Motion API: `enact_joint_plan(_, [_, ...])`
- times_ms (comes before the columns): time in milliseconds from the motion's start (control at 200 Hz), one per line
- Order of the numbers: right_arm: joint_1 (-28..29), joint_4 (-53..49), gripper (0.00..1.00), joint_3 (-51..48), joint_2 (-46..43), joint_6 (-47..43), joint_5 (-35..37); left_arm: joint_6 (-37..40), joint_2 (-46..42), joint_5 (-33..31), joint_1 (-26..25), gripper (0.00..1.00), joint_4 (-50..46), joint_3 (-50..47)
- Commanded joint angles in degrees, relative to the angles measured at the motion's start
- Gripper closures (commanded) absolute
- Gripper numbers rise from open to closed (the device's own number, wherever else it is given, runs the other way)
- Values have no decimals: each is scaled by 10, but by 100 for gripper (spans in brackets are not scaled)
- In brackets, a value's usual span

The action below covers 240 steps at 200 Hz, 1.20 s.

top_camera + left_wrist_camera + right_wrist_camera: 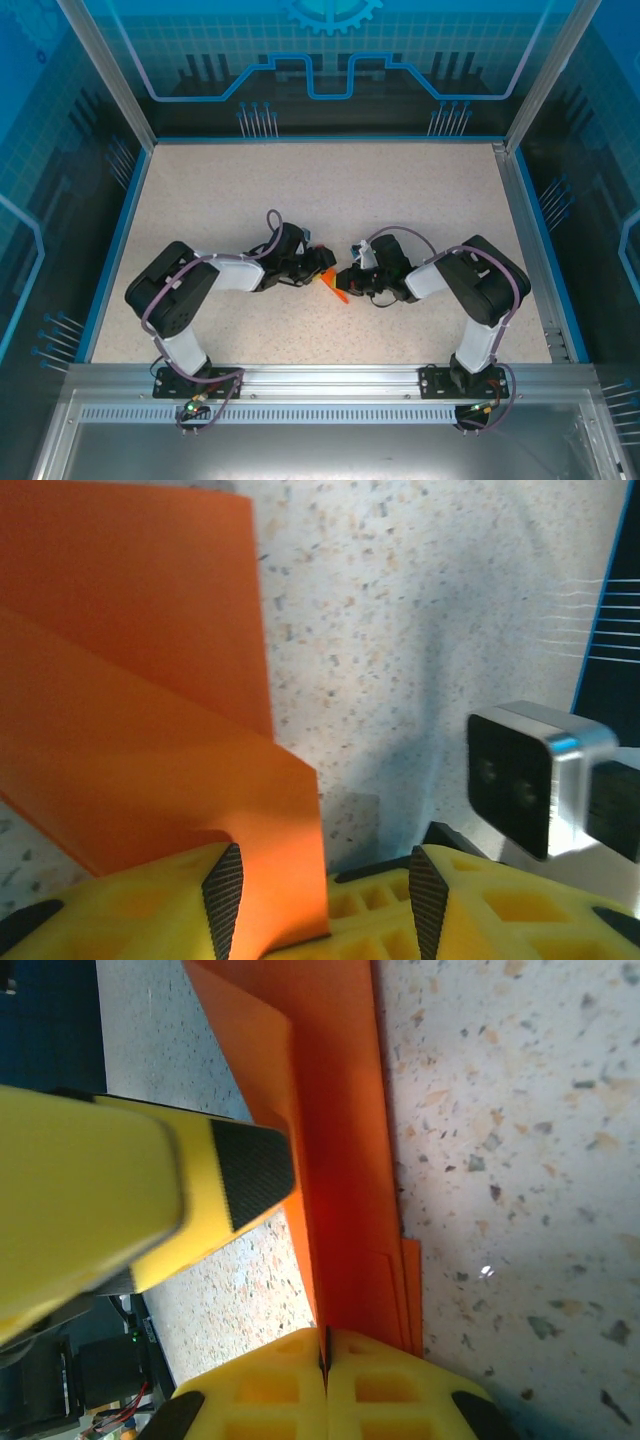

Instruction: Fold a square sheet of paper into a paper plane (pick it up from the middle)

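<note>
Two robot arms are bolted at the near edge of a pale speckled counter (300, 190). The left arm (175, 290) and the right arm (480, 285) both bend inward toward an orange paper (337, 288), which lies near the counter's middle. The paper is folded, with creases and stacked layers along its edges.

Just right of the paper, the right fingers (353, 272) are clenched on it. In the right wrist view its end disappears into the seam between them.

Just left of the paper, the left fingers (320, 266) stand apart, released. In the left wrist view a corner of the paper reaches down between them, close by one black pad (222, 892) and clear of the other.

Beyond the paper, the counter runs on to blue-lit enclosure walls (330, 60).
</note>
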Motion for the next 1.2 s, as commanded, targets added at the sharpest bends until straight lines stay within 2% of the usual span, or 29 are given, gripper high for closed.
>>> enact_joint_plan(0, [2, -69, 93, -11, 20, -17, 41, 17, 18, 11, -4, 49, 4, 14])
enact_joint_plan(225, [3, -118, 83, -4, -15, -38, 42, 31, 25, 10, -4, 49, -20, 24])
enact_joint_plan(405, [-1, -205, 73, 17, -63, -72, 53, 43, 26, 11, -3, 50, -32, 23])
enact_joint_plan(605, [-8, -258, 71, 40, -82, -99, 37, 50, 26, 16, -4, 50, -37, 22])
enact_joint_plan(810, [-8, -292, 76, 56, -109, -125, 26, 50, 26, 18, -5, 50, -38, 22])
enact_joint_plan(1195, [3, -321, 93, 63, -98, -162, -3, 46, 30, 20, -5, 50, -39, 27])
